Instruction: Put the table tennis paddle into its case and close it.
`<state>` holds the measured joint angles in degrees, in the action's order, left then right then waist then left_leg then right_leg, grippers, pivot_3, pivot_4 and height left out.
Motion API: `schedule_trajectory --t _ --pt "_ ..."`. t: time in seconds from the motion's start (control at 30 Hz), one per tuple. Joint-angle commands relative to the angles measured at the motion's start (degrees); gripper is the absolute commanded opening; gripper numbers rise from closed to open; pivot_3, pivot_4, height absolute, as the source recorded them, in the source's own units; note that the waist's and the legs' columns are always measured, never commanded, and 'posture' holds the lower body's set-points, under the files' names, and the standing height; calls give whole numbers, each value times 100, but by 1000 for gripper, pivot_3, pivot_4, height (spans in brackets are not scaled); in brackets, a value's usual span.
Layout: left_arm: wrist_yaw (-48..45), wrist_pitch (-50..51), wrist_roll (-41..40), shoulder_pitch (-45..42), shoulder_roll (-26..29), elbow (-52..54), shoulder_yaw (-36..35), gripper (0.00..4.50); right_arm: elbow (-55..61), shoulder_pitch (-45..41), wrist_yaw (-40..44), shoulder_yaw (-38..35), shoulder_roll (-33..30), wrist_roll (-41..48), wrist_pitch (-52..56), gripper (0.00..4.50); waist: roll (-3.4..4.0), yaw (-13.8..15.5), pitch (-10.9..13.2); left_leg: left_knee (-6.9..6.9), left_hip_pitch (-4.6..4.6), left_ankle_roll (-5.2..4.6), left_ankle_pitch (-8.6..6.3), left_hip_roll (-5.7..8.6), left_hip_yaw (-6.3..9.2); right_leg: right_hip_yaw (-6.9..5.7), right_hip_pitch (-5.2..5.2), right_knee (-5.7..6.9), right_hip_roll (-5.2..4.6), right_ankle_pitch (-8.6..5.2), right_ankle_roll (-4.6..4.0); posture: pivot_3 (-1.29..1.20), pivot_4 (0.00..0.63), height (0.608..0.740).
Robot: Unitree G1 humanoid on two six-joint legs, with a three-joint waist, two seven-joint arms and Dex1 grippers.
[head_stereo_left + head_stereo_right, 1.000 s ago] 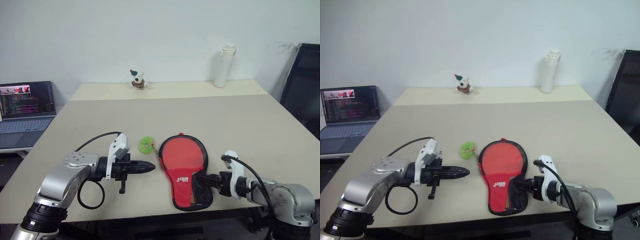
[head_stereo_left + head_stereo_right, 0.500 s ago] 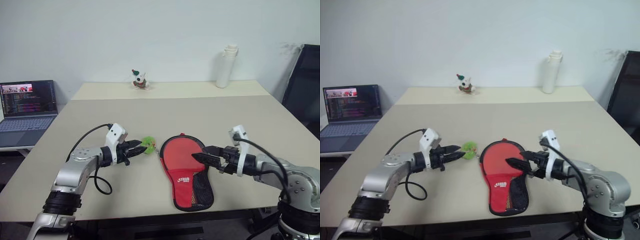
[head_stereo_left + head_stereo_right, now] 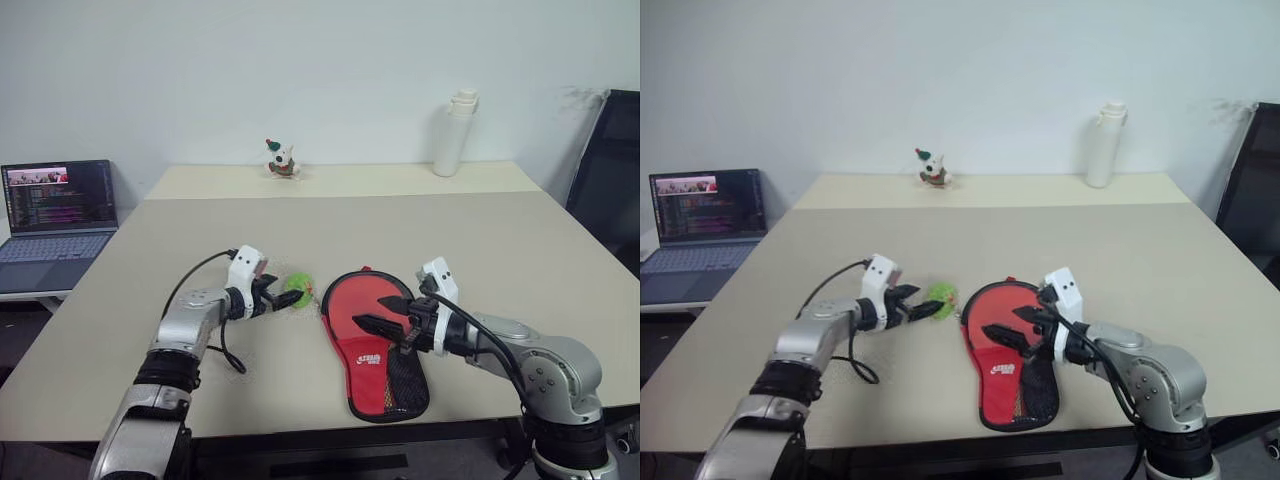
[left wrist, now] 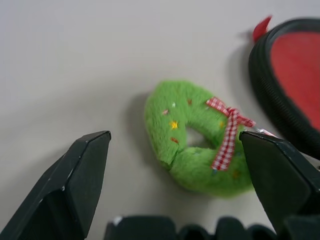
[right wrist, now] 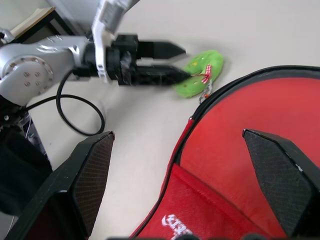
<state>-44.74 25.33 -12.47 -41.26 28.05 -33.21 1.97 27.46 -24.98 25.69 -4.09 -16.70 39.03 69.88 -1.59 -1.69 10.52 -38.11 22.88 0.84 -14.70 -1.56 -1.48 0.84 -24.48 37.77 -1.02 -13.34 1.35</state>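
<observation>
The case (image 3: 375, 340) lies flat on the big tan table (image 3: 500, 250), near the front edge. Its red side faces up, with a black rim, a black mesh pocket and a white logo at the narrow end. The narrow end points toward the table's front edge. The table tennis paddle cannot be made out; it may be inside the case, but that cannot be told.

Just beside the round end of the case, on its left, sits a small fluffy green ring (image 4: 197, 145). It has a red and white checked bow and tiny coloured dots.

The left gripper (image 3: 283, 296) is right at the green ring. Its two black fingers (image 4: 75, 187) are spread wide, one on each side of the ring. It is not squeezing the ring.

The right gripper (image 3: 380, 313) hangs over the red face of the case, pointing toward the green ring. Its fingers (image 5: 282, 175) are spread wide too and hold nothing.

Far behind the case, at the back of the table, stand a tall white bottle (image 3: 452, 132) and a little toy figure with a green hat (image 3: 281, 158). Well off to the left of the case, on a lower desk beside the table, is an open laptop (image 3: 55, 215) with its screen on.
</observation>
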Motion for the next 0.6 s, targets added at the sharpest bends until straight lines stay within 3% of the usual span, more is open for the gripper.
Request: schedule_trajectory --t 0.03,0.2,0.57,0.6 --pt "-167 -375 289 -404 -159 -654 193 4484 99 -46 -13 192 -71 -69 -311 4500 0 3 0 0 0 0 0 0 0 0 0 1 0 1 -2 0 150 740" --pt "-353 -802 576 -679 -323 -1462 334 4484 147 -101 104 844 -431 -560 -964 4500 -4 5 -3 -2 -9 0 1 4 -4 -7 13 2 0 -7 11 0 150 740" --pt "-526 -975 712 -669 -378 -1659 272 4484 -1301 -283 -259 1933 -1 -1855 -2007 4500 -27 20 -24 -4 -17 -1 1 0 -3 -8 25 0 -5 -5 9 0 150 740" --pt "-525 -973 718 -649 -373 -1644 271 4319 -1498 -264 -270 1991 4 -1956 -2046 4500 -30 20 -27 -4 -16 -1 1 1 -3 -7 25 -2 -7 -1 2 0 150 740"
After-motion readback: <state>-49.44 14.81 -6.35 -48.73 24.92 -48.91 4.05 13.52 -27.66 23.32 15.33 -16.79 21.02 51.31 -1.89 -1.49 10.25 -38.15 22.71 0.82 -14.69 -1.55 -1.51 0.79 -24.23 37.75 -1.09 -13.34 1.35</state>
